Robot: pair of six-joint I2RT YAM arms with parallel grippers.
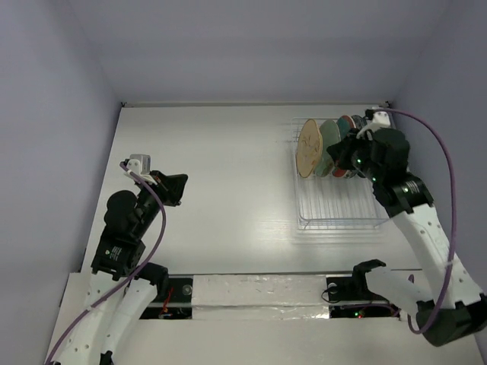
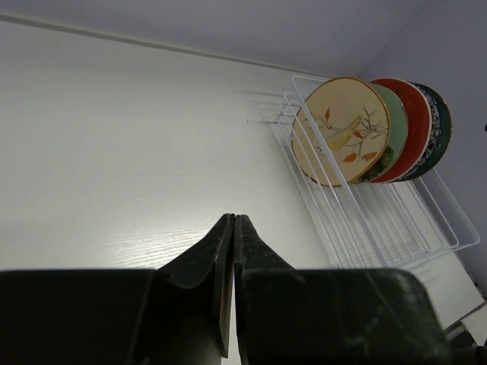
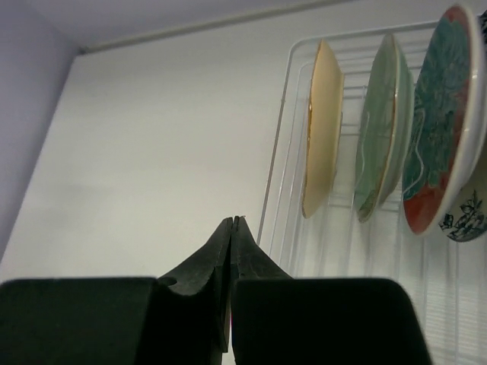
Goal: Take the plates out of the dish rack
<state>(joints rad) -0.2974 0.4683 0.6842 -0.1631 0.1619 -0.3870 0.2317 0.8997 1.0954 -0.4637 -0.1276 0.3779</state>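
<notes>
plates upright, slotted in dish rack

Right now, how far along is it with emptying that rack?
Nothing looks done: the plates in view all stand in the dish rack. Nothing is in hand; the right gripper is shut and empty near them, the left gripper shut, well away. All unloading remains.

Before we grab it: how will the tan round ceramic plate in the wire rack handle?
Likely rigid and brittle; the tan round ceramic plate looks glazed, so probably slick in a pinch. It stands on edge in the clear wire dish rack, so a sideways push may tip it onto the mint green plate beside it.
</notes>
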